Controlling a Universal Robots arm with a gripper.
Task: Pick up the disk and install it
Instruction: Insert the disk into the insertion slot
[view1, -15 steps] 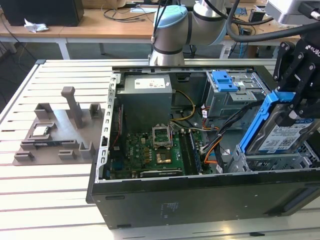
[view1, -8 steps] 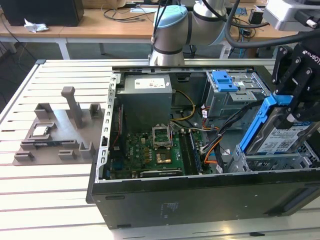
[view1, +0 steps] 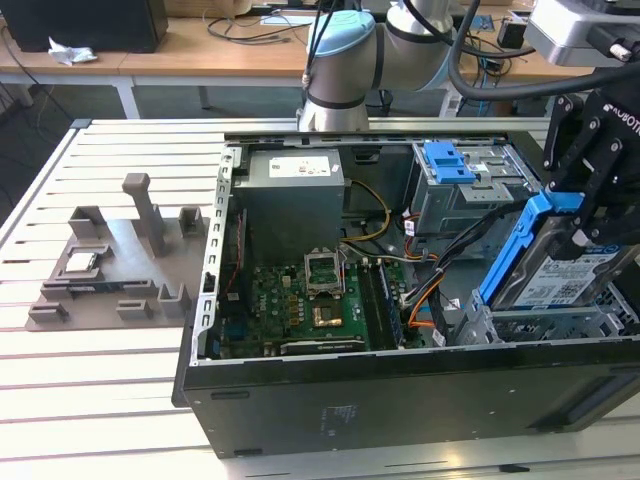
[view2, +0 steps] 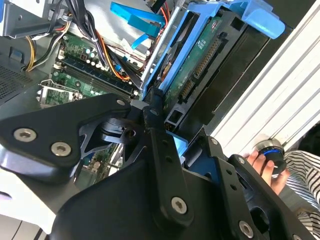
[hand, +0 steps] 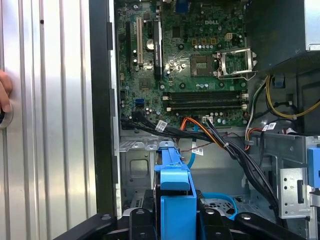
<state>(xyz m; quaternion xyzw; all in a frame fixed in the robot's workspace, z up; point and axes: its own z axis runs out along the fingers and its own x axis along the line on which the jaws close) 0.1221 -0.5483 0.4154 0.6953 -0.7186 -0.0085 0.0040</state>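
The open case lies flat on the slatted bench, its dark front wall nearest. Just behind that wall, at the exterior view's right, the gripper has its fingers clenched on the disk, which tilts in its blue frame over the metal drive cage. Further in sits the green motherboard, then the grey power supply. A hand rests on the bench beside the case.
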